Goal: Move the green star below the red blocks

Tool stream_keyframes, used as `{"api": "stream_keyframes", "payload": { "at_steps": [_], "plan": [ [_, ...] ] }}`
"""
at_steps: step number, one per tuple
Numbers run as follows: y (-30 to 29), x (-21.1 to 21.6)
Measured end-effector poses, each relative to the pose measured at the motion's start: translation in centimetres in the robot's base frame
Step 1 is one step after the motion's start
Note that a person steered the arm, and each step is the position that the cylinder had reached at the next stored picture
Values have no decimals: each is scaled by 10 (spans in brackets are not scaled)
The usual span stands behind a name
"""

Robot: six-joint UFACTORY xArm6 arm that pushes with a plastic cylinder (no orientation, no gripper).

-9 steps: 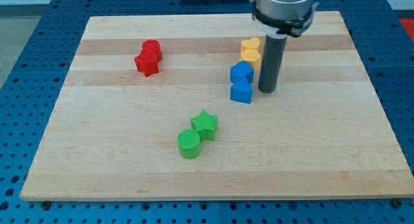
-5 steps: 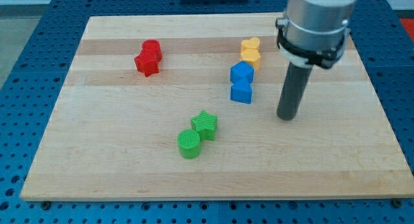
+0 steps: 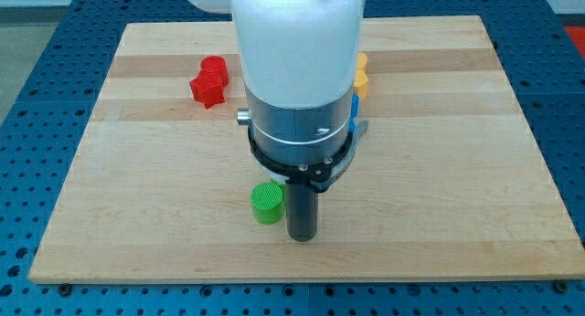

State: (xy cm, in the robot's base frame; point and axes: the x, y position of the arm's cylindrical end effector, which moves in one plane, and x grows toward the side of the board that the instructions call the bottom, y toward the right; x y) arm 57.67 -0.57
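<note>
My tip (image 3: 302, 237) rests on the board near the view's bottom, just right of the green cylinder (image 3: 267, 203). The green star is hidden behind the arm's body. Two red blocks (image 3: 209, 81) touch each other at the view's upper left, far up and left of my tip. Only slivers of the yellow blocks (image 3: 361, 76) and the blue blocks (image 3: 353, 115) show at the arm's right edge.
The wooden board (image 3: 475, 170) lies on a blue perforated table (image 3: 37, 97). The arm's large white and grey body (image 3: 297, 79) covers the board's middle. The board's bottom edge is close below my tip.
My tip has moved from right of the blue blocks down and left to beside the green cylinder. The arm now hides the green star and most of the blue and yellow blocks.
</note>
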Motion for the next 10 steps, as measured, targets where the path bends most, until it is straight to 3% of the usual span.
{"api": "stream_keyframes", "payload": {
  "at_steps": [8, 10],
  "plan": [
    [-39, 0],
    [-132, -16]
  ]
}}
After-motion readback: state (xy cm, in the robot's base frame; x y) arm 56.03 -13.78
